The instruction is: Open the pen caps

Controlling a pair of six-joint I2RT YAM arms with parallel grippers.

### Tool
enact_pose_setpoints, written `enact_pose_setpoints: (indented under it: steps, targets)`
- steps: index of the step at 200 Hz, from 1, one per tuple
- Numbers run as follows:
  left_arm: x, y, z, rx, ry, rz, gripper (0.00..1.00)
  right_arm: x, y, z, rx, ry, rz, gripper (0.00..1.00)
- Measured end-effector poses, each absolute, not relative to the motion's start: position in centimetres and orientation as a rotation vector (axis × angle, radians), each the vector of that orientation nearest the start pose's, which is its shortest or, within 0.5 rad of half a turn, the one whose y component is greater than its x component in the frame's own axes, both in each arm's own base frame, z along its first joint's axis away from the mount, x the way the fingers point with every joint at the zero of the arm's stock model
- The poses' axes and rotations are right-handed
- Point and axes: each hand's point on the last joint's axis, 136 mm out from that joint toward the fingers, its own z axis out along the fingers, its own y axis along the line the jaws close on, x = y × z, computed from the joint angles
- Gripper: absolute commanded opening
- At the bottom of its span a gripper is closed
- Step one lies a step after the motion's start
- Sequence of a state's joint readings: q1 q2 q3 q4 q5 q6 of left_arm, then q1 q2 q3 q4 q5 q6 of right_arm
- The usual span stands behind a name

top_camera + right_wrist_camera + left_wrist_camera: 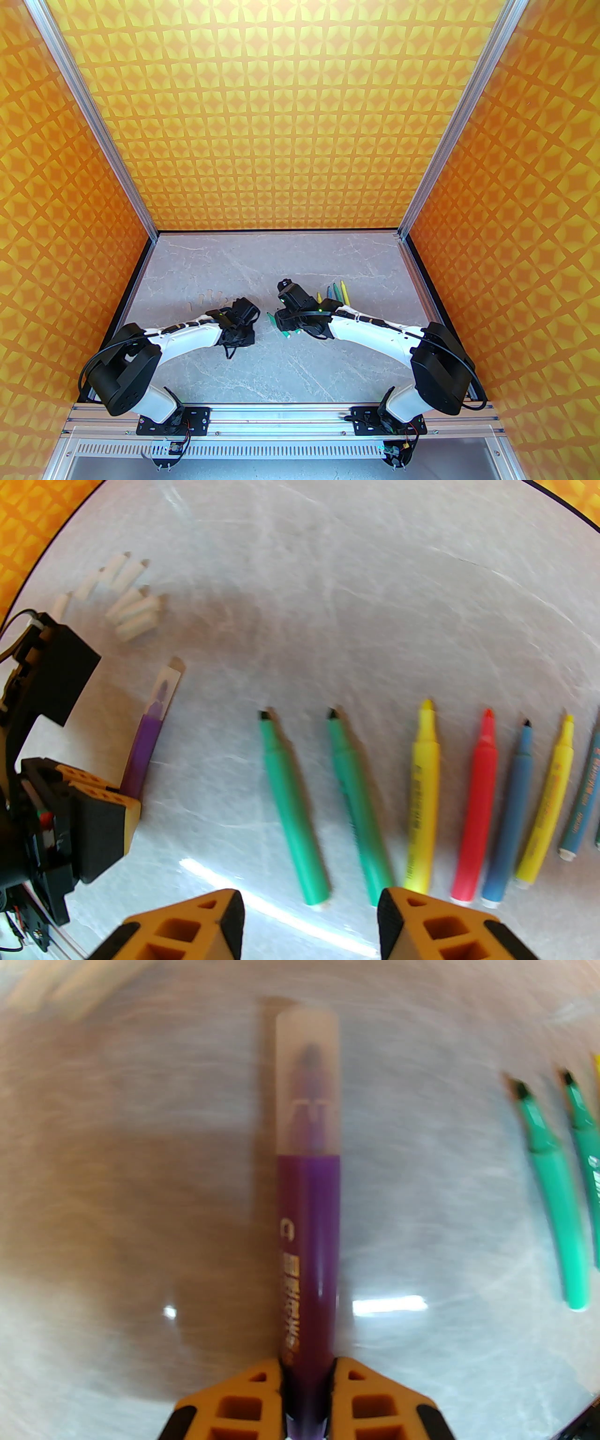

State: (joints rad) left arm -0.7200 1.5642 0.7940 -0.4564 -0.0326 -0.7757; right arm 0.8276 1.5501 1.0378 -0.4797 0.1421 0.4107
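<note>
My left gripper (307, 1368) is shut on the lower barrel of a purple marker (307, 1241). The marker's translucent whitish pen cap (307, 1077) is still on its tip and points away from the fingers. In the right wrist view the same marker (143, 747) sticks out of the left gripper (108, 798) just above the table. My right gripper (309, 925) is open with nothing between its fingers, and it hovers over two capless green markers (290, 798). Several loose pen caps (126, 602) lie in a cluster at the far left. In the top view both grippers (255, 316) (280, 323) face each other mid-table.
A row of capless markers lies right of the green ones: yellow (422, 789), red (478, 808), blue (511, 808), yellow (548, 798) and teal (583, 798). In the top view these markers (335, 293) lie behind the right wrist. Orange patterned walls (300, 117) enclose the grey marble table (281, 375).
</note>
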Motion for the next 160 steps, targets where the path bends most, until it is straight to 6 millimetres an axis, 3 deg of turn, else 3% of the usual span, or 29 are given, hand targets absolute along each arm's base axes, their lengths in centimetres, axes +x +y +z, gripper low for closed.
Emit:
enact_pose_setpoints:
  steps: [60, 109, 133, 160]
  targets:
    - [23.5, -22.2, 2.0, -0.066, 2.882, -0.413, 0.31, 28.1, 26.5, 10.1, -0.474, 2.547, 0.268, 0.52]
    - [23.6, -22.1, 2.8, -0.03, 2.876, -0.449, 0.41, 27.8, 26.2, 9.8, -0.475, 2.568, 0.259, 0.52]
    - [25.3, -20.4, 5.5, -0.071, 2.797, -0.502, 0.51, 27.6, 26.3, 9.9, -0.46, 2.589, 0.268, 0.52]
    - [28.1, -16.3, 9.4, -0.171, 2.65, -0.525, 0.62, 27.7, 28.0, 10.2, -0.48, 2.608, 0.268, 0.52]
